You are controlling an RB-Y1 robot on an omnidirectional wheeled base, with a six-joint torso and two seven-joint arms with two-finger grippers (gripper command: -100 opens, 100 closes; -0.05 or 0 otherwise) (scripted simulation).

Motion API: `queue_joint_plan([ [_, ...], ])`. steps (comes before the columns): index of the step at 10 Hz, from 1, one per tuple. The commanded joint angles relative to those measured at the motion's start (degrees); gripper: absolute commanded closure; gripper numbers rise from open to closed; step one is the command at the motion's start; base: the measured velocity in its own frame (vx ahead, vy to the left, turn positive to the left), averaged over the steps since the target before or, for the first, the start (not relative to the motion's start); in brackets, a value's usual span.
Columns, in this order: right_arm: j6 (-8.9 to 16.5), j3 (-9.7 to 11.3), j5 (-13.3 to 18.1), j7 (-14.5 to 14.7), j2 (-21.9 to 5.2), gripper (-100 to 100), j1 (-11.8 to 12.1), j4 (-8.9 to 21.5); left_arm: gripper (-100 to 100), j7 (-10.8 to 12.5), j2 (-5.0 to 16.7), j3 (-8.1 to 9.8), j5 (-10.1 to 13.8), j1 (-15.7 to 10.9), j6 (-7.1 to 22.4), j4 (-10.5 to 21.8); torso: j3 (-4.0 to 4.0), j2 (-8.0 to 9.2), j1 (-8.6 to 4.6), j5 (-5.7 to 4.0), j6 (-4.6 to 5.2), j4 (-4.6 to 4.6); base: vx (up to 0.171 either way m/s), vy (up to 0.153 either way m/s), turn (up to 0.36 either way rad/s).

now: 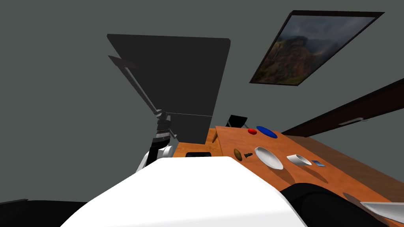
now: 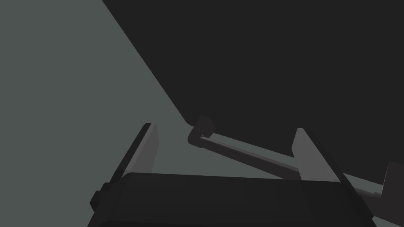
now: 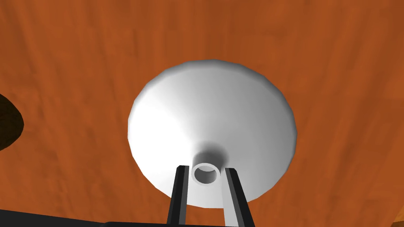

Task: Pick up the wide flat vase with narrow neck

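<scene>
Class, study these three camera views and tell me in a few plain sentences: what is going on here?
The robot's right pincer is still slightly open around the narrow neck of the wide, flat white vase, one finger on each side. Beneath the vase is the orange wooden table; whether the vase is lifted yet cannot be told. The left pincer is open and holds nothing, raised beside a dark panel.

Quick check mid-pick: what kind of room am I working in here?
Probably a home dining or kitchen area: a wooden table with the white vase, a framed landscape picture hung above it, and a dark door with a bar handle.
</scene>
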Motion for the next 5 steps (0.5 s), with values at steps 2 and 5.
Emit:
queue_joint_plan([
  [2,0.89,-0.08,0.10,-1.46,-3.46,100,1.62,-2.88,0,0.00,0.00,0.00,0.00,0.00,0.00,0.00,-0.02,-0.04,0.04,0.01,-0.01,-0.01,0.027,0.008,-0.114],
  [5,1.09,-0.14,0.06,-1.76,-4.26,0,1.96,-3.53,0,0.00,0.00,0.00,0.00,-0.01,0.00,0.00,-0.04,-0.07,0.05,0.00,-0.05,-0.01,0.015,0.007,-0.039],
])
